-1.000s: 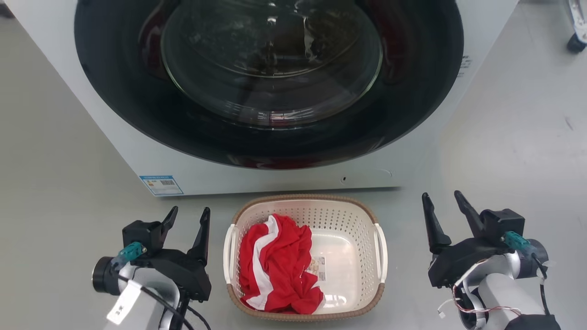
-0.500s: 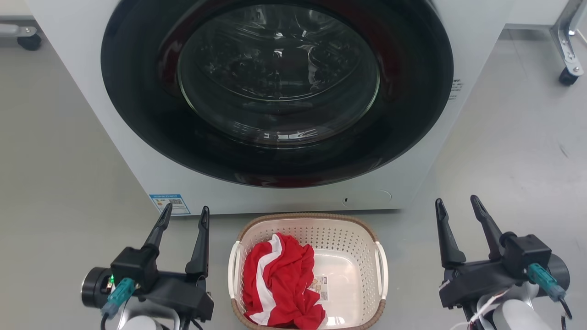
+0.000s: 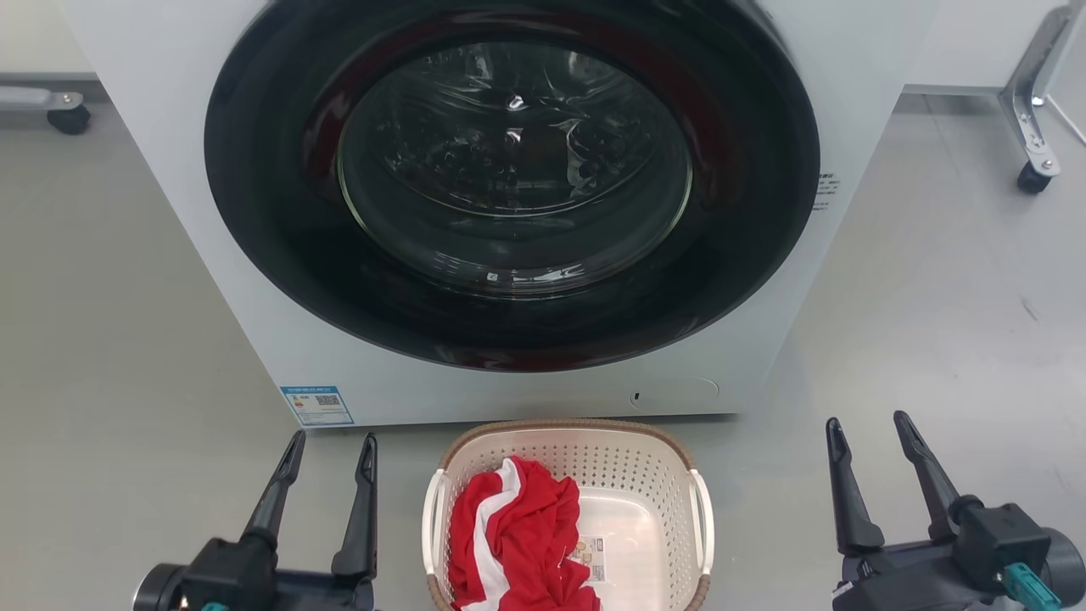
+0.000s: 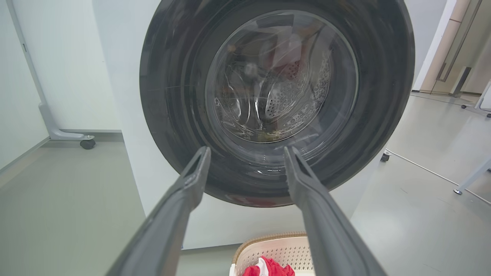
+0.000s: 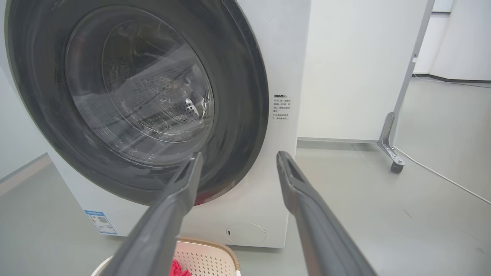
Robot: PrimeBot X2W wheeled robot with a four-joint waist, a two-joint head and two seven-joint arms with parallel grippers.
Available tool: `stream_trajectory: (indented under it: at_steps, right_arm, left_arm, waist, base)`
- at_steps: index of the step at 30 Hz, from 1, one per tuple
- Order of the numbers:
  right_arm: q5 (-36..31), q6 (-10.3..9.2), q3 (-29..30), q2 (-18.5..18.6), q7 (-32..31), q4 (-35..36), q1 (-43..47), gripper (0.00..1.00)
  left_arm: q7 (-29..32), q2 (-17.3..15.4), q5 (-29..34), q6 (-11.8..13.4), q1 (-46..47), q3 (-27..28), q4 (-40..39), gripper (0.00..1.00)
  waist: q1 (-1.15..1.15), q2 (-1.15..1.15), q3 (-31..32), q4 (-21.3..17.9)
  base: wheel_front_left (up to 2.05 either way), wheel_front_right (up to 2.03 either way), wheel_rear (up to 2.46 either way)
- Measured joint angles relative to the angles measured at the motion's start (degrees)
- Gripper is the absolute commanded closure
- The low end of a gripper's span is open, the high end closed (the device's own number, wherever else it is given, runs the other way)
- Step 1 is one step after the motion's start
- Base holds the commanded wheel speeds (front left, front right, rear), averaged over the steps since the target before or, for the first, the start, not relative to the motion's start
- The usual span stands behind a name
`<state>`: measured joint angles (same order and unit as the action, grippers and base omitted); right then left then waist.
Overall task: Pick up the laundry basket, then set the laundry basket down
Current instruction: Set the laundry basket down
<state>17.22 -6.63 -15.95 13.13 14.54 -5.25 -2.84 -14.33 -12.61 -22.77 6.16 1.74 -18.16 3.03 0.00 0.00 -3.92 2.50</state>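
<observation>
Cream-white perforated plastic laundry basket (image 3: 628, 450), brown woven-look rim, holding crumpled red-and-white cloth (image 3: 526, 543): on grey floor (image 3: 127, 424) between left fingers (image 3: 361, 501) and right fingers (image 3: 844, 501), touching neither; white front-loading washing machine (image 3: 526, 399) beyond fingertips. Both finger pairs spread apart, empty

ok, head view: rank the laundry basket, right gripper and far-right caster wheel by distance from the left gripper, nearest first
1. laundry basket, just right of the left gripper.
2. right gripper, across the basket, jaws apart.
3. caster wheel, far back right.
</observation>
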Motion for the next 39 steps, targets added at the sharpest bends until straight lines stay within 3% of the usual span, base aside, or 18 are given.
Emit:
stream_trajectory:
  at_steps: [39]
  right_arm:
    - [-3.5, -0.51, 4.8, -1.4, -2.4, 7.2, 5.0, 0.0]
  left_arm:
    - [5.2, 0.6, 2.7, 0.9, -4.6, 2.7, -6.4, 0.0]
  waist:
    - [0.0, 0.0, 0.7, -0.9]
  base:
    - [0.0, 0.0, 0.0]
